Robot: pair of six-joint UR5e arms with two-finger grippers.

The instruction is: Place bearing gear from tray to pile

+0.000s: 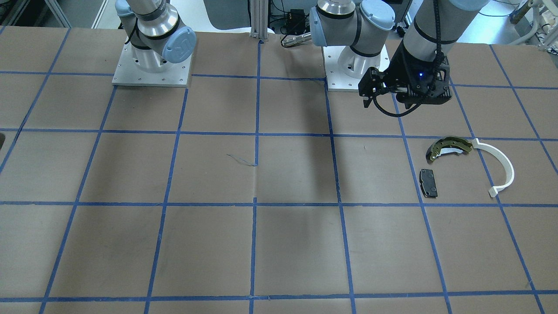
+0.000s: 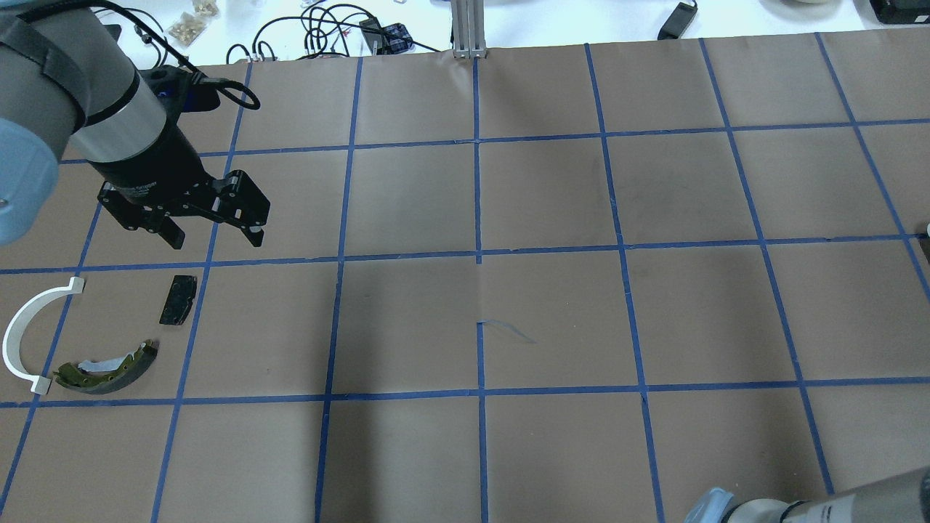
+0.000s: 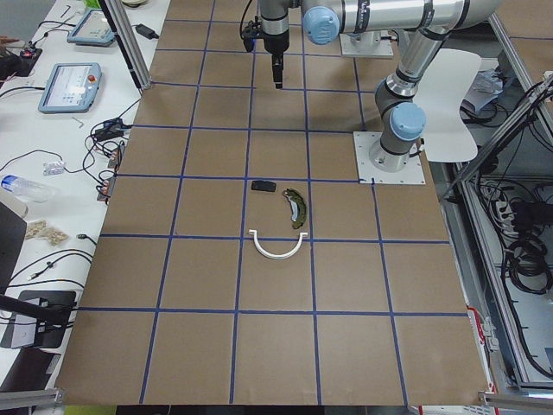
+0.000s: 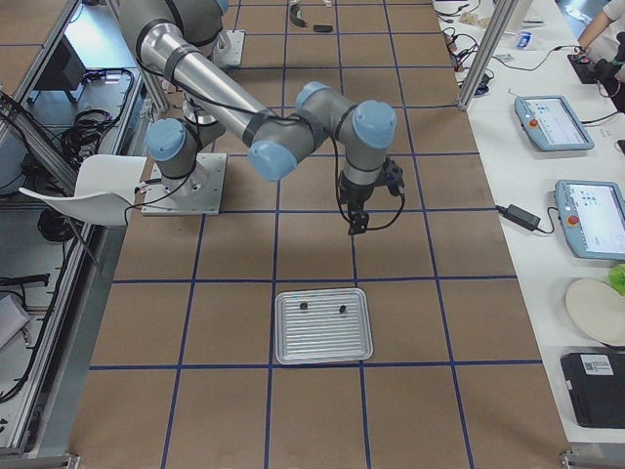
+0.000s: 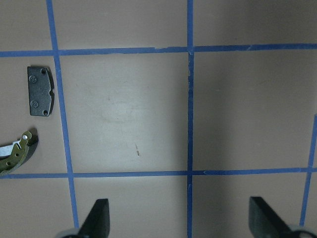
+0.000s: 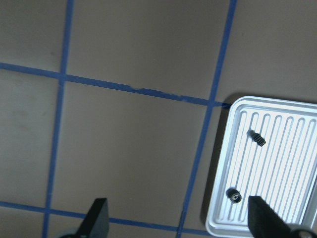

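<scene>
Bearing gear (image 6: pixel 233 195) is lying on the ribbed metal tray (image 6: pixel 287 168), where I am seeing two small dark toothed parts set apart from each other. I am taking the round one with the centre hole for it, though I am not able to tell for sure. I am judging it to be light, hard and stiff, nothing fragile, but small and rounded enough to be rolling or slipping out of a loose pinch, and the tray's ribs may be tipping it. I am planning to take it across its toothed rim, with fingers coming straight down on opposite sides. My right end effector (image 6: pixel 177 219) is hanging over the bare surface (image 6: pixel 124 148) just beside the tray, fingers spread wide, holding nothing and touching nothing. My left end effector (image 2: pixel 215 237) is likewise gaping and carrying nothing, hovering near the pile (image 2: pixel 109 372), closest to the black brake pad (image 2: pixel 179 299) and well apart from the tray.
</scene>
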